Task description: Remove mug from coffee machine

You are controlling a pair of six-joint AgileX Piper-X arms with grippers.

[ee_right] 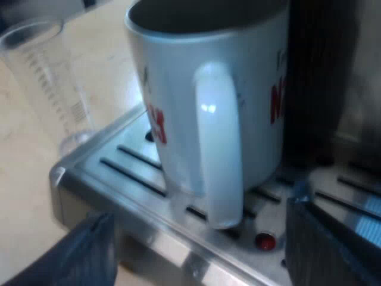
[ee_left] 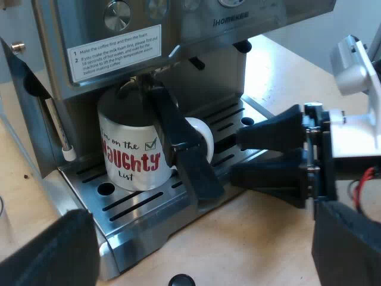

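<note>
A white mug (ee_left: 132, 156) with red "NAUGHTY" lettering stands on the espresso machine's drip tray (ee_left: 149, 202), under the brew head. The holder's dark handle (ee_left: 178, 143) slants down across the mug. My right gripper (ee_left: 238, 156) is level with the tray, its two black fingers apart and pointing at the mug's handle (ee_left: 201, 136). In the right wrist view the mug's handle (ee_right: 219, 149) stands close up, midway between the fingers of my right gripper (ee_right: 196, 241), untouched. My left gripper (ee_left: 199, 238) hangs open over the table before the tray, holding nothing.
The espresso machine (ee_left: 178, 36) rises behind the mug, with a label and knobs on its face. A clear measuring glass (ee_right: 47, 83) stands on the wooden table beside the tray's corner. A small red dot (ee_right: 265, 241) sits in the tray grid near the mug.
</note>
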